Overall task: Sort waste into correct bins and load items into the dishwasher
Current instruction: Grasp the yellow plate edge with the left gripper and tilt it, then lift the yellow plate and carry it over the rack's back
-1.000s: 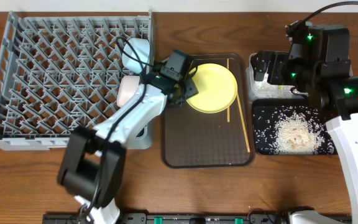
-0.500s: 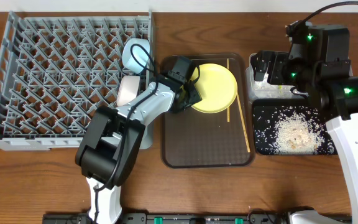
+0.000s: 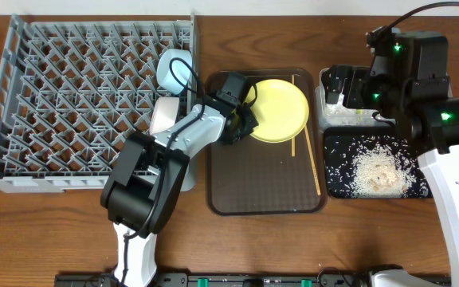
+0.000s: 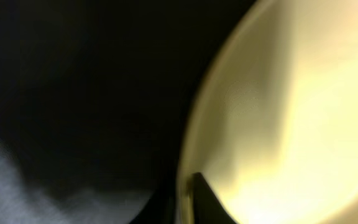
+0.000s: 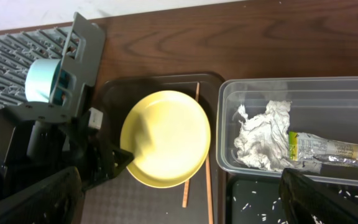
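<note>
overhead: left gripper [image 3: 246, 120] at left rim of yellow plate [image 3: 281, 112], closure unclear; shallow bite may drop it onto chopsticks [image 3: 311, 163].

Left on the surface [image 3: 293, 239], a large grey plastic dish rack [image 3: 70, 96]; centre, a flat brown tray [image 3: 261, 191] bearing a round yellow plate [image 3: 281, 112], thin wooden chopsticks [image 3: 312, 163] to its right; far right, a clear plastic tub [image 3: 323, 119] behind a shallow black tray [image 3: 333, 179].
</note>
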Robot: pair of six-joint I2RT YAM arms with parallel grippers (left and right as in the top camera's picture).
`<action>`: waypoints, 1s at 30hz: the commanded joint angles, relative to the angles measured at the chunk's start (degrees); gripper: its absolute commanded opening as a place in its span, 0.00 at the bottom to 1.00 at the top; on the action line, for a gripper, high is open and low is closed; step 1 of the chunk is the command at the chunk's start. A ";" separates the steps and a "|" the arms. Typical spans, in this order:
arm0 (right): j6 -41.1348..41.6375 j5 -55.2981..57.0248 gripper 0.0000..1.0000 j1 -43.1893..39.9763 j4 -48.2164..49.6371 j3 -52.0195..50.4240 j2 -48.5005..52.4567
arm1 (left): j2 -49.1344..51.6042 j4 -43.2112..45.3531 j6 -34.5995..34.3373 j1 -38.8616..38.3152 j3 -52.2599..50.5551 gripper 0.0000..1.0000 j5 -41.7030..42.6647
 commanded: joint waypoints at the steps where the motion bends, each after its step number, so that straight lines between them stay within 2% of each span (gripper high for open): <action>1: 0.52 0.33 0.99 -0.37 -0.07 0.04 0.07 | 2.64 -0.81 -0.37 0.24 -0.70 0.07 -1.60; 10: 0.52 0.33 0.99 -0.37 -0.07 0.04 0.07 | 0.72 -0.76 0.76 0.83 -0.68 0.07 -2.73; 18: 0.52 0.33 0.99 -0.37 -0.09 0.04 0.07 | -9.99 0.94 9.35 1.22 -0.68 0.07 -2.73; 25: 0.52 0.33 0.99 -0.37 -0.09 0.04 0.07 | -16.55 0.26 10.93 1.73 -0.68 0.07 -2.71; 30: 0.52 0.33 0.99 -0.37 -0.09 0.04 0.07 | -20.24 0.26 15.13 2.78 -0.68 0.07 -3.10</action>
